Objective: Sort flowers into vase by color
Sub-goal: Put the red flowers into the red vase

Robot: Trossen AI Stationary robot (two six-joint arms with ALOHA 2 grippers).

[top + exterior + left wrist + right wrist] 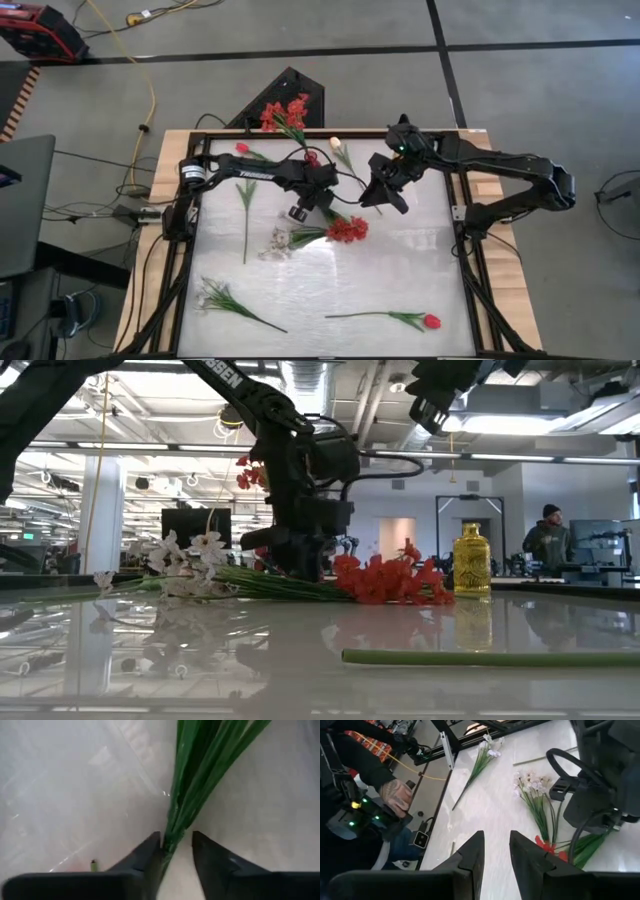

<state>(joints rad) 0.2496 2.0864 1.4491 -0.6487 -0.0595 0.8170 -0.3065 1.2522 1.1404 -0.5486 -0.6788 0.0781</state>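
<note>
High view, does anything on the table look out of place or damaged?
Nothing looks damaged or spilled. The flowers lie scattered over the table: a red tulip near the front edge, a white spray at the front left, and a red cluster, its stems between the left gripper's fingers, close beside a second white spray mid-table.

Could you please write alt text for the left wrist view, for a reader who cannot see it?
The left gripper has its two dark fingers on either side of a bundle of green stems, low over the pale glossy table. No blossoms show in this view.
</note>
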